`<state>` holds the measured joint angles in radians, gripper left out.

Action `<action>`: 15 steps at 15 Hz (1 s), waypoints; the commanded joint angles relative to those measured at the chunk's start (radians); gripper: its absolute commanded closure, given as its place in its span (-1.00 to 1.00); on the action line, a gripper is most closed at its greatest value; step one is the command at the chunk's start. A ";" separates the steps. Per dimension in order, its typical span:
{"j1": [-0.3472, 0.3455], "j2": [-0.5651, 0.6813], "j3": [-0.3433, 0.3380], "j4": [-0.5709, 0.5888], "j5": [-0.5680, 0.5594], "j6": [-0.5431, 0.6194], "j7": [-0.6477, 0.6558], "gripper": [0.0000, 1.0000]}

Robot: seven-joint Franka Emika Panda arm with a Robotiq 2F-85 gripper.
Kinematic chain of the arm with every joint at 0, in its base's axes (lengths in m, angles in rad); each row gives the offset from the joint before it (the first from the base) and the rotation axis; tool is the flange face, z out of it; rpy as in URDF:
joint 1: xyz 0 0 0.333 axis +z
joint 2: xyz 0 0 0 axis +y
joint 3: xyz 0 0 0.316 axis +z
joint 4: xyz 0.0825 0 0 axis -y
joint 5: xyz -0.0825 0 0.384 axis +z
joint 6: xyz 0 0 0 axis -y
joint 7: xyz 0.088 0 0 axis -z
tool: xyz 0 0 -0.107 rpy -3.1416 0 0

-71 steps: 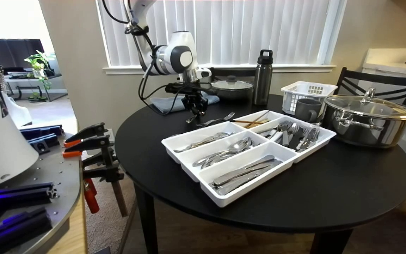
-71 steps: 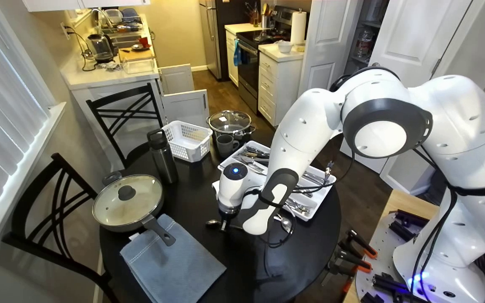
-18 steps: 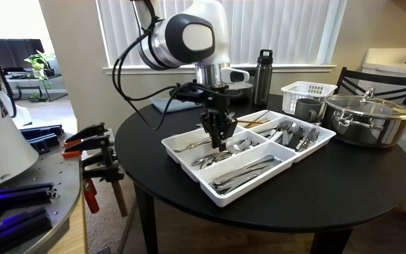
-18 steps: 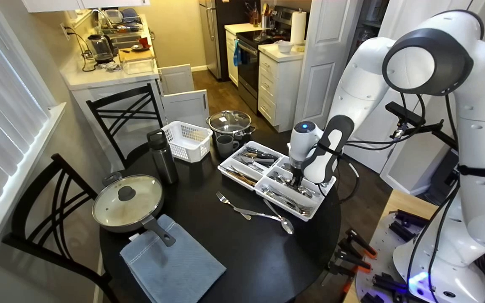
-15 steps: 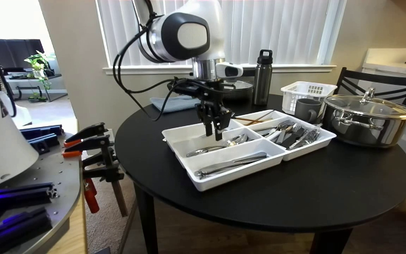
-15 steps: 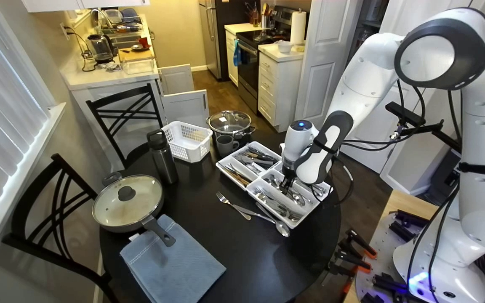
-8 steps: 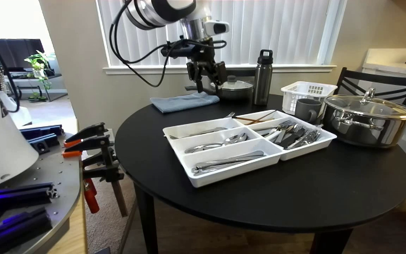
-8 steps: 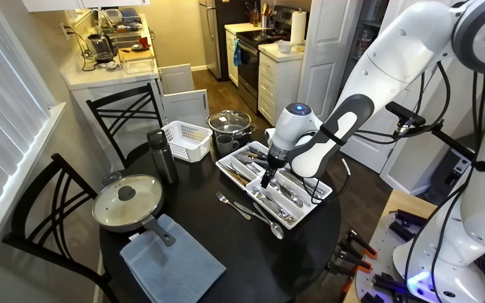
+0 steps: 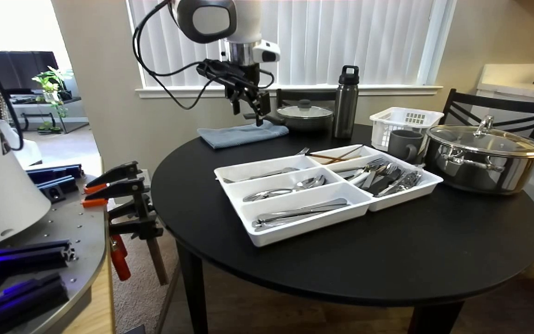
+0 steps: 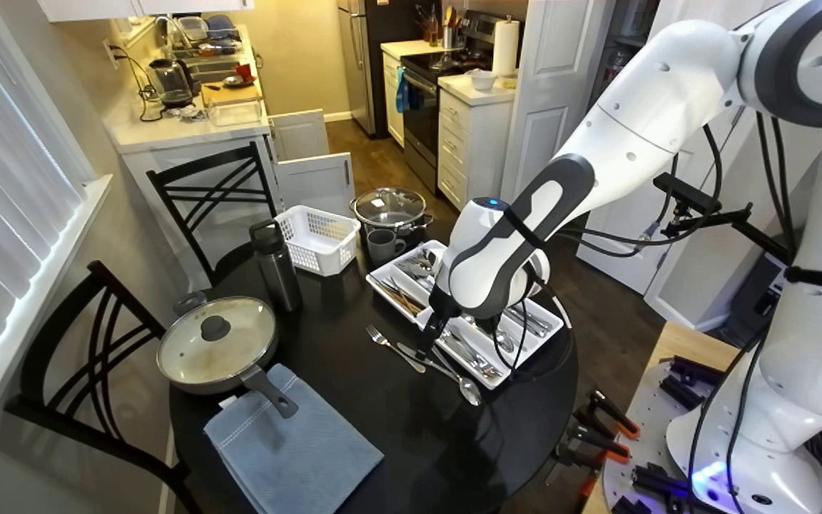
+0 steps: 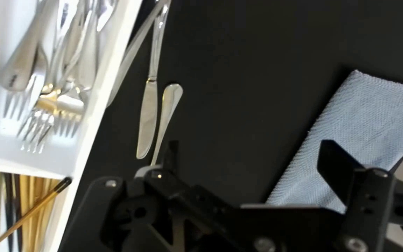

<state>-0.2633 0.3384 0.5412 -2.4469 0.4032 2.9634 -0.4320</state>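
Note:
My gripper (image 11: 250, 154) stands open in the wrist view, nothing between its fingers, above the black table. In both exterior views the gripper (image 9: 248, 117) hangs clear of the tabletop. Below and near it lie a knife (image 11: 148, 115), a fork (image 10: 381, 338) and a spoon (image 10: 469, 391), close together beside the tray; the gripper partly covers the knife in an exterior view. The white tray (image 9: 313, 223) holds sorted cutlery: forks (image 11: 37, 119), spoons (image 9: 311, 182), knives (image 9: 295, 214), mixed utensils (image 9: 383, 178) and chopsticks (image 11: 33, 206). One chopstick rests across the tray's rim.
A folded blue cloth (image 10: 297, 442) lies under the handle of a lidded pan (image 10: 240, 343). Behind stand a steel bottle (image 10: 279, 278), a white basket (image 10: 322, 260), a grey mug (image 10: 382, 246) and a large lidded pot (image 9: 480, 171).
From a spoon on the table, my gripper went to the tray's spoon compartment, opened, rose and came back over the loose cutlery. The spoon left its place; the tray turned slightly.

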 commanded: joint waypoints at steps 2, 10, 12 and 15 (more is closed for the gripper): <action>-0.029 0.131 -0.004 0.043 -0.031 -0.036 -0.017 -1.00; 0.042 0.191 -0.119 0.071 -0.147 -0.126 0.028 -1.00; 0.054 0.195 -0.133 0.079 -0.157 -0.131 0.032 -1.00; 0.075 0.197 -0.158 0.082 -0.173 -0.136 0.038 -1.00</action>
<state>-0.2126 0.5307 0.4111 -2.3760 0.2632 2.8529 -0.4264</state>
